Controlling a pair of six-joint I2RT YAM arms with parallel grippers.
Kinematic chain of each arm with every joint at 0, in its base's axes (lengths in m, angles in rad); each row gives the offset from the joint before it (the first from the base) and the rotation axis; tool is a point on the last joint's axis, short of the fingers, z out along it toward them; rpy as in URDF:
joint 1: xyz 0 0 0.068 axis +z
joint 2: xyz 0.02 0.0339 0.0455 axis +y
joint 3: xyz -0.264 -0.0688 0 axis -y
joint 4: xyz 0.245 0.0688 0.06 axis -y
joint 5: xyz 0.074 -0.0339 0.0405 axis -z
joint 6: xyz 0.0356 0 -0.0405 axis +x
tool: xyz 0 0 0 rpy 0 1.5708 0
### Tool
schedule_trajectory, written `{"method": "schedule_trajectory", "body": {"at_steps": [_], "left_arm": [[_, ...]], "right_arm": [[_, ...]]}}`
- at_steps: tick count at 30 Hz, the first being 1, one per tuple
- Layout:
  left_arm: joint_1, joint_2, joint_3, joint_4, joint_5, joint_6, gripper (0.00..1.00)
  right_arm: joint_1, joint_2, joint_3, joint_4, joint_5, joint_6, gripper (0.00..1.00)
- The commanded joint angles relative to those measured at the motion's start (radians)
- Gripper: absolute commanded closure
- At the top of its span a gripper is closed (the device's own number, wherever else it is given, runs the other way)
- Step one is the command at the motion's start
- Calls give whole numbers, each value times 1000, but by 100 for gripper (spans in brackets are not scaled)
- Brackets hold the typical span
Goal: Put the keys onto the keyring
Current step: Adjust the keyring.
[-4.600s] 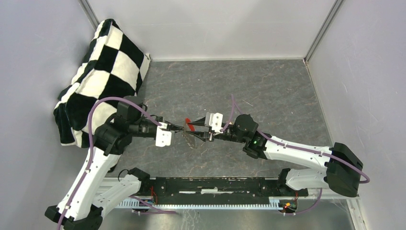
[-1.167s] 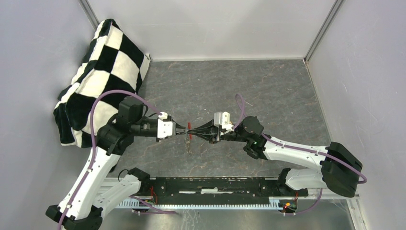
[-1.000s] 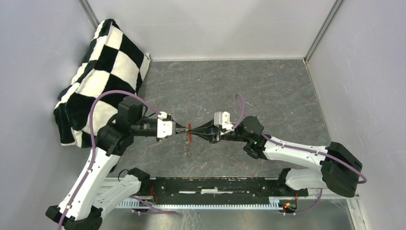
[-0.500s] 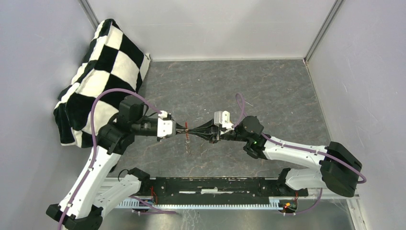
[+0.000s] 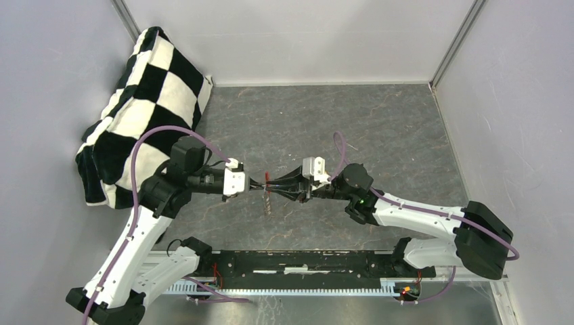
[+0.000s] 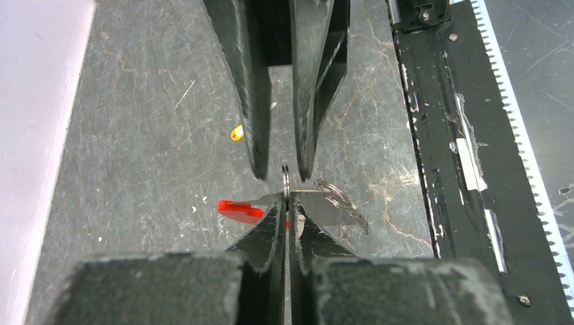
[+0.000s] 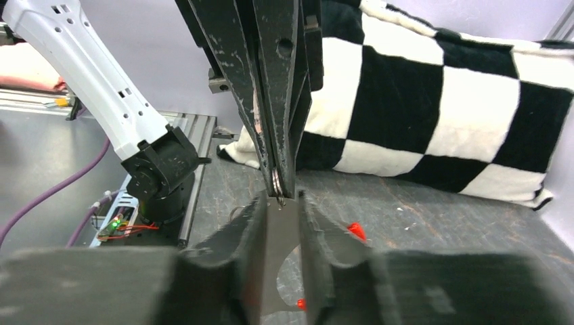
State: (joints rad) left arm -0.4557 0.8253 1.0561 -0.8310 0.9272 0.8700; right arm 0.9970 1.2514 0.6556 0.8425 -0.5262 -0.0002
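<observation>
The left pincer (image 6: 286, 206) gripped the keyring (image 5: 267, 181) edge-on — the right pincer (image 6: 282, 172), jaws parted, straddled the keyring's far rim head-on; a key (image 5: 267, 203) dangled beneath.

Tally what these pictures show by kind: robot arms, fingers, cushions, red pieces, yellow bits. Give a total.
Robot arms: 2
Fingers: 4
Checkered cushion: 1
Red piece: 1
Yellow bit: 1
Total: 9
</observation>
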Motion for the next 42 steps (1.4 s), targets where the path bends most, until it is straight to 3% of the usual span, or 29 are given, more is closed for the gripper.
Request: {"method": "schedule_trajectory", "body": {"at_steps": [1, 5, 10, 17, 18, 19, 20, 24, 27, 32, 33, 36, 37, 42], "left_arm": [[-1, -24, -6, -34, 67, 126, 98], [-2, -54, -21, -108, 141, 302, 98], [-2, -76, -5, -183, 177, 518, 98], [-1, -100, 2, -268, 183, 758, 98], [-2, -108, 0, -268, 183, 774, 98], [-2, -115, -1, -268, 183, 789, 98], [-1, -119, 0, -269, 183, 798, 98], [-2, -121, 10, -268, 183, 802, 98], [-1, -123, 10, -269, 180, 787, 98], [-1, -122, 4, -265, 157, 730, 98], [-1, -120, -1, -257, 149, 694, 98], [-1, -119, -24, -244, 131, 611, 98], [-1, -124, -36, -239, 129, 594, 98], [-1, -153, -65, -194, 123, 486, 98]], "right_arm": [[-29, -108, -37, 15, 18, -31, 61], [-74, -223, -113, -44, 59, -56, 46], [-102, -322, -155, -152, 122, -96, 41], [-125, -327, -181, -202, 177, -81, 33], [-126, -322, -183, -205, 191, -80, 25], [-128, -318, -185, -212, 199, -82, 3], [-130, -314, -185, -219, 209, -83, 2], [-137, -299, -190, -222, 251, -51, 2], [-144, -278, -175, -289, 446, 92, 2], [-180, -142, -108, -369, 371, 76, 2], [-183, -102, -89, -391, 366, 75, 7], [-187, 51, 5, -501, 349, 87, 38], [-189, 95, 25, -513, 324, 105, 42], [-190, 267, 38, -413, 210, 190, 30]]}}
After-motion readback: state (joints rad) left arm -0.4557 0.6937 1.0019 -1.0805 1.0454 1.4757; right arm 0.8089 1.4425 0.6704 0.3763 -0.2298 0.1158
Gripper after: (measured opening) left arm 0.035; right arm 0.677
